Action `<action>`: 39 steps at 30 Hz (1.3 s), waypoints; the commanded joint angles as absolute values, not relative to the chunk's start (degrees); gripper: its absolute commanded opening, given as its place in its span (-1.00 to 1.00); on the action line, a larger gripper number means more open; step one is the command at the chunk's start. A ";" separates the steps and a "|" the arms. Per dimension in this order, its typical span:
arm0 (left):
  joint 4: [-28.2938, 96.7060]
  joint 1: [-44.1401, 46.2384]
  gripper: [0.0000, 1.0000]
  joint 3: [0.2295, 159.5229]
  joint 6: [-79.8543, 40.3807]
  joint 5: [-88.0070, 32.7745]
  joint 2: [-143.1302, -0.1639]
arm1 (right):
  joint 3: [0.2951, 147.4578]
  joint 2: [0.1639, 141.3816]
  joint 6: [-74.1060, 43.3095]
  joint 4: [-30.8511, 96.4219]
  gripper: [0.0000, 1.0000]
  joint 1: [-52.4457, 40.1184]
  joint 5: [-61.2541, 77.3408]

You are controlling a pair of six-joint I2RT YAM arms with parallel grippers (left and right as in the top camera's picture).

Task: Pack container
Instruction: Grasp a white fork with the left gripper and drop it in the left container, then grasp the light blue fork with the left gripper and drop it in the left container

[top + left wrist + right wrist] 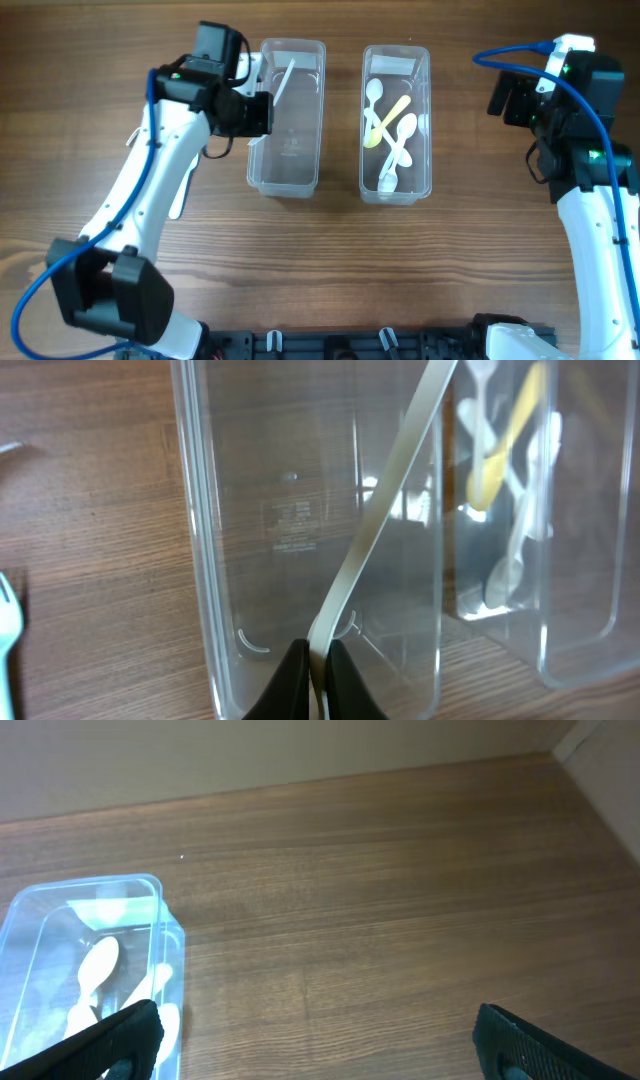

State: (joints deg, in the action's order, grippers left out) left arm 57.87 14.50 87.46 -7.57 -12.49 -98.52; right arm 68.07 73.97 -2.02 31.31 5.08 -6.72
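Observation:
Two clear plastic containers stand side by side at the back of the wooden table. The left container (287,185) (195,560) has nothing lying on its floor. My left gripper (266,102) (320,660) is at its left rim, shut on the handle of a white plastic utensil (285,76) (385,490) that slants across the container's inside. The right container (395,192) (590,650) (150,885) holds several white spoons (402,140) (95,965) and a yellow one (385,122) (500,460). My right gripper (500,100) (320,1040) is open and empty over bare table, right of that container.
A white utensil (181,200) lies on the table left of the left container, partly under my left arm. The left wrist view shows a pale fork (8,620) at its left edge. The table's back edge meets a wall beyond the containers.

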 commanded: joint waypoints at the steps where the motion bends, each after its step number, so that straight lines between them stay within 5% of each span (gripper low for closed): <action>1: 56.97 15.33 -0.67 88.03 -12.71 -10.00 -101.30 | 68.90 73.76 -1.50 31.14 0.99 5.06 -7.70; 4: 54.11 15.31 0.36 88.05 -12.67 -10.46 -101.71 | 68.90 73.76 -1.50 31.14 0.99 5.06 -7.70; 9: 53.60 11.62 1.00 88.20 -10.96 -9.41 -99.00 | 68.90 73.76 -1.52 31.14 0.99 5.06 -7.70; 17: 62.22 -6.96 0.99 87.00 -5.74 -3.33 -93.45 | 68.90 73.76 -1.50 31.14 1.00 5.06 -7.70; 24: 51.51 -4.86 0.16 71.90 9.34 -2.22 -94.74 | 68.90 73.76 -1.50 31.14 0.99 5.06 -7.73; 39: 28.38 -3.55 0.23 53.45 16.32 2.68 -102.69 | 68.90 73.76 -1.50 31.14 0.99 5.06 -7.70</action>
